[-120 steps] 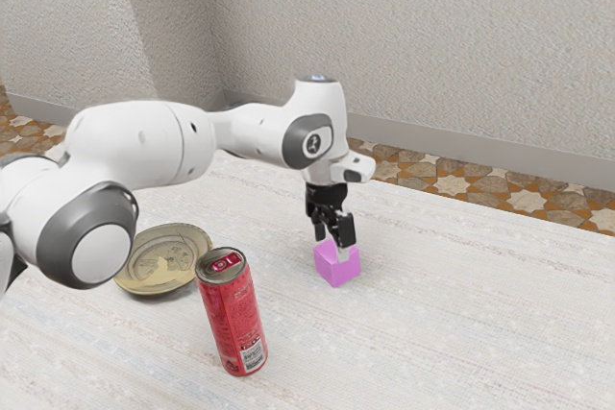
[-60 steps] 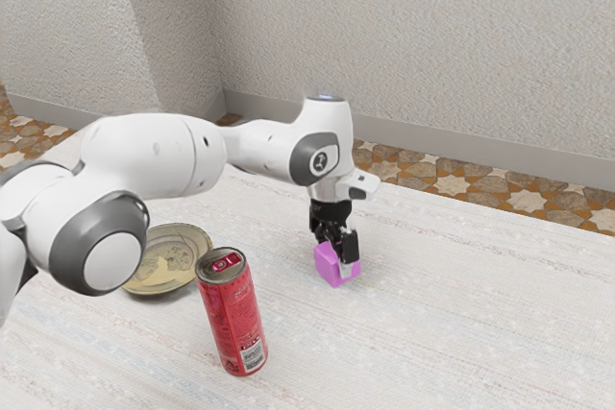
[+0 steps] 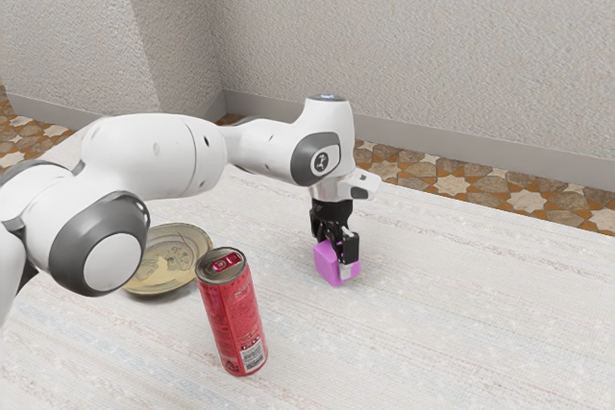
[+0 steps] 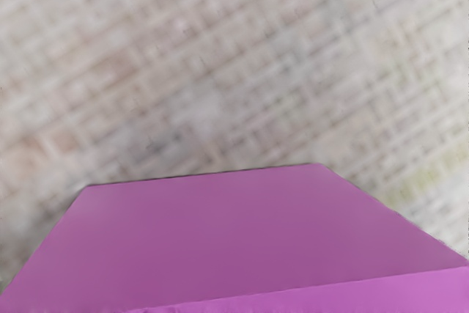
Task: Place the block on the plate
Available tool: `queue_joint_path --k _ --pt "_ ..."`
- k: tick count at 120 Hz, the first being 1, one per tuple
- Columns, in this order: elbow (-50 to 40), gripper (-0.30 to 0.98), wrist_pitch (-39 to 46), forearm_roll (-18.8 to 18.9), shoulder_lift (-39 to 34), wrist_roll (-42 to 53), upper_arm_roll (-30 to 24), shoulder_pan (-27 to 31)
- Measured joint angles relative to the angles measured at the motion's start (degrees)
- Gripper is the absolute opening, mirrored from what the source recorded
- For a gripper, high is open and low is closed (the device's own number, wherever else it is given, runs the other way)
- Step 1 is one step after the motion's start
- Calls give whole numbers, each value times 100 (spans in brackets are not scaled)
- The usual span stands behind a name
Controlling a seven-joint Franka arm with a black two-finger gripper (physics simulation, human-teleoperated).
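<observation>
block: found right under the tool [image 3: 334,258], tucked in at its tip; the pink block [image 3: 325,262] is seen low at the bench [image 3: 432,324], and in the wrist view its top face is seen up close
tool state: clamped on the block or just straddling it, can't be told from here tbh
plate: set well apart from the tool, off toward the exterior view's left, back on the side the arm [image 3: 154,146] comes in from; the plate [image 3: 171,258] is partly covered by arm and can
can: stood upright, on the plate's side of the tool but nearer the viewer [image 3: 231,319]
next move: a firm grip should be made sure of, then the block lifted and carried back toward the arm's own base
watch out for: the can could get clipped if the carry is kept low or swung wide
</observation>
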Motion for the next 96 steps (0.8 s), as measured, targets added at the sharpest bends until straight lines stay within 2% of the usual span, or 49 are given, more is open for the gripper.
queue_joint_path --k 36,60,96 --pt "41 40 -130 43 -271 -69 49 7" --pt "38 40 -334 117 -920 -101 240 34" --pt "-25 40 -761 46 -1429 132 1135 620"
